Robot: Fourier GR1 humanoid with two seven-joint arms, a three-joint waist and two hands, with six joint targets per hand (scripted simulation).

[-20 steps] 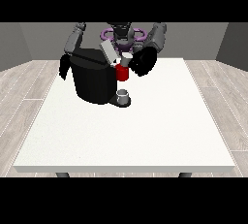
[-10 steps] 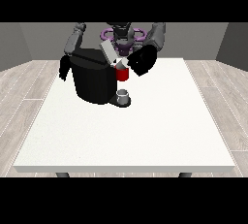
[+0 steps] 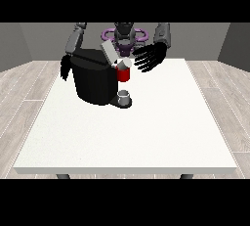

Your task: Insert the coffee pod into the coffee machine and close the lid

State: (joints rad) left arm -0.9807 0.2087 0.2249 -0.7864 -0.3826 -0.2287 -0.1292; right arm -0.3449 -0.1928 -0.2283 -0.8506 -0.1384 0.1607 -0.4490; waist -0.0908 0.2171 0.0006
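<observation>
Just beside my fingertips, pod: the small grey-topped coffee pod (image 3: 124,63) sits at the mouth of the brewing slot, directly above the red rounded part (image 3: 124,75), and nothing is holding it.
Machine: the bulky black coffee machine (image 3: 95,78) stands beyond the pod from my spread fingers, its grey hinged lid (image 3: 109,52) tilted up and open.
Cup: a small grey cup (image 3: 124,96) rests on the drip base below the pod, under the level of my fingers.
Hand at the view's right: my black hand (image 3: 150,57) hovers with its fingers splayed and straight, released, tips pointing at the pod and just short of it.
Hand at the view's left: my other black hand (image 3: 64,67) hangs on the far side of the machine from my spread fingers; whether it is curled or relaxed I cannot tell.
Table: the large white table (image 3: 146,132) lies wide below everything.
Step in hand: I judge the pod needs seating, then the lid pressing down.
Doing it well: I would nudge the pod straight down with flat fingertips, then sweep over the raised lid edge and push it shut without shoving the machine sideways.
Hidden: how deep the pod sits in the slot, the lid's hinge, and any contact between the far hand and the machine are not readable.
</observation>
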